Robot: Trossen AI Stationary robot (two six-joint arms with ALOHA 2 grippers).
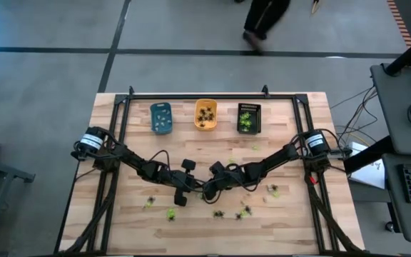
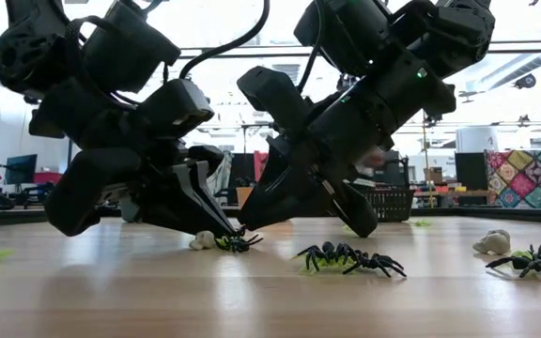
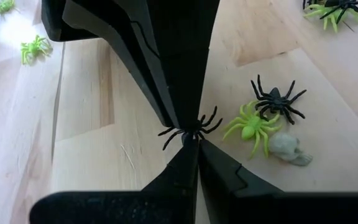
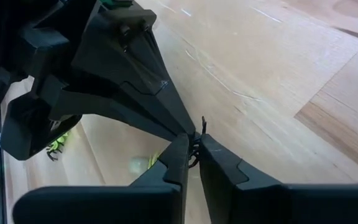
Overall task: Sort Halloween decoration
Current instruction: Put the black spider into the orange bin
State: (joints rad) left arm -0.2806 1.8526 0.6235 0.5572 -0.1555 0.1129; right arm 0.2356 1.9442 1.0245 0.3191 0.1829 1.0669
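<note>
Your left gripper is clamped shut on a black spider down at the tabletop. Your right gripper meets it tip to tip, fingers nearly together around the same spider. Just beside them lie a green spider, another black one and a pale skull.

You have a black spider pinched at mid-table between both grippers' tips; green, black and pale figures lie scattered nearby.
</note>
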